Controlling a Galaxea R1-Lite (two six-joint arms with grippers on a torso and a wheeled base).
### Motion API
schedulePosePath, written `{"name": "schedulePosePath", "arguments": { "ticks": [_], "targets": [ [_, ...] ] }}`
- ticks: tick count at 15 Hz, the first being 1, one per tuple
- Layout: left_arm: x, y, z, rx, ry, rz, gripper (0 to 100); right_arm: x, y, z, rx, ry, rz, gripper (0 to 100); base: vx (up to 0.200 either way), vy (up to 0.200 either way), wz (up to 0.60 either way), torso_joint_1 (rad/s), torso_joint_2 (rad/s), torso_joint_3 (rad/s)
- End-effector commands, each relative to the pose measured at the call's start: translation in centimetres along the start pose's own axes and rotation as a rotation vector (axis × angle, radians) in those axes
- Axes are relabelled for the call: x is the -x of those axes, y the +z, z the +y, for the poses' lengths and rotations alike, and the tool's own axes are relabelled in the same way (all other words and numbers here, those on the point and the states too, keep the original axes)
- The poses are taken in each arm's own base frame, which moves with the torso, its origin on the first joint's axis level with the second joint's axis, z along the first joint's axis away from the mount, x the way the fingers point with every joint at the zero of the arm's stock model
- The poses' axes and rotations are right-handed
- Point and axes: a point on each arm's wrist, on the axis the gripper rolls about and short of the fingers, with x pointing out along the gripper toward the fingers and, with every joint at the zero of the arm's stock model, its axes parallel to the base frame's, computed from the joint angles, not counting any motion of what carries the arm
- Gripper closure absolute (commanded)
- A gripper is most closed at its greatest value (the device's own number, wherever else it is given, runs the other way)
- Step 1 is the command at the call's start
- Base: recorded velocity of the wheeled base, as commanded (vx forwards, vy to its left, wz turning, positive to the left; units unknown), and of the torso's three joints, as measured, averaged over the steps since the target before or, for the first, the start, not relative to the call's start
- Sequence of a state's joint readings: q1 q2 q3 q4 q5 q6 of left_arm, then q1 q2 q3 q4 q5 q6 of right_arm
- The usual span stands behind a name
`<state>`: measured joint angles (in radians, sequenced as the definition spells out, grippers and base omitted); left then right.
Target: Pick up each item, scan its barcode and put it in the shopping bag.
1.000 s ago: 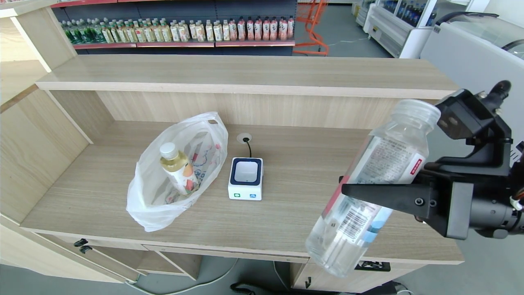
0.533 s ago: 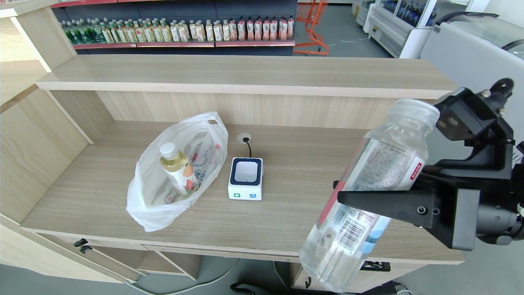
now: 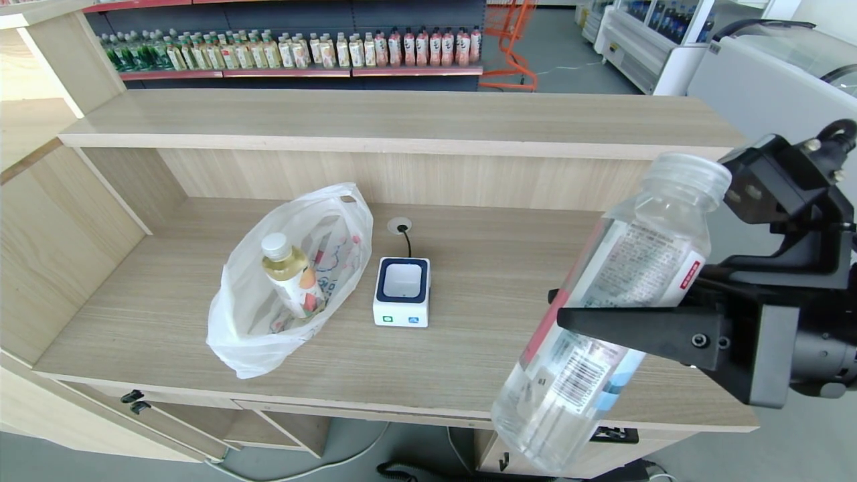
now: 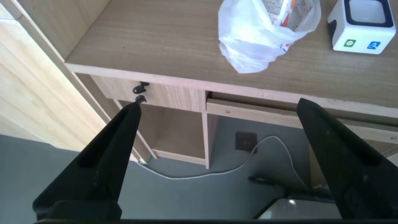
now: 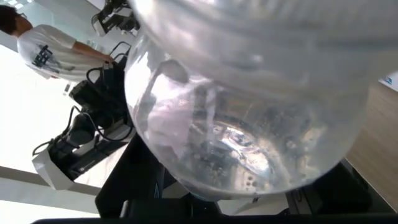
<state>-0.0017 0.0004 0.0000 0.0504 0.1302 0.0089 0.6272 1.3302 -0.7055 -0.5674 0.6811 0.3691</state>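
Note:
My right gripper [image 3: 619, 318] is shut on a clear water bottle [image 3: 606, 314], held tilted in the air over the counter's right front corner, cap up and away, barcode facing me. The bottle's cap end looms close in the right wrist view. A white barcode scanner [image 3: 402, 291] sits mid-counter. Left of it lies the white shopping bag [image 3: 294, 281], open, with a yellow-drink bottle [image 3: 289, 274] inside. My left gripper [image 4: 221, 134] hangs open above and in front of the counter's front edge, with the bag [image 4: 264, 34] and scanner [image 4: 364, 25] beyond it.
The wooden counter [image 3: 482, 268] has a raised back ledge and a side wall on the left. A cable hole sits behind the scanner. Drawers and cables lie under the front edge [image 4: 186, 87]. Shelves of bottles stand behind the counter.
The right gripper and its bottle drifted slightly: first a little lower and leftward, then a touch up and right. Bag, scanner and left arm stayed put.

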Motion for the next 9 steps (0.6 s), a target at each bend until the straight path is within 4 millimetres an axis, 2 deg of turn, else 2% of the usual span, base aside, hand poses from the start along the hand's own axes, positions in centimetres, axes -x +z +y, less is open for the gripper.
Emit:
{"name": "schedulePosePath", "arguments": {
  "ticks": [1,2,4,7,9],
  "targets": [
    [0.0,0.0,0.0,0.0,0.0,0.001,0,0.0,0.1,0.1,0.007,0.002,-0.004,100,0.0,0.0,0.0,0.0,0.0,0.0],
    [0.0,0.0,0.0,0.0,0.0,0.0,0,0.0,0.1,0.0,0.01,-0.001,-0.005,100,0.0,0.0,0.0,0.0,0.0,0.0],
    [0.0,0.0,0.0,0.0,0.0,0.0,0,0.4,0.2,-0.6,0.13,-0.038,-0.015,100,0.0,0.0,0.0,0.0,0.0,0.0],
    [0.0,0.0,0.0,0.0,0.0,0.0,0,2.4,0.9,-3.7,0.481,-0.214,-0.015,100,0.0,0.0,0.0,0.0,0.0,0.0],
    [0.0,0.0,0.0,0.0,0.0,0.001,0,4.1,0.5,-4.3,0.685,-0.298,0.016,100,0.0,0.0,0.0,0.0,0.0,0.0]
  ]
}}
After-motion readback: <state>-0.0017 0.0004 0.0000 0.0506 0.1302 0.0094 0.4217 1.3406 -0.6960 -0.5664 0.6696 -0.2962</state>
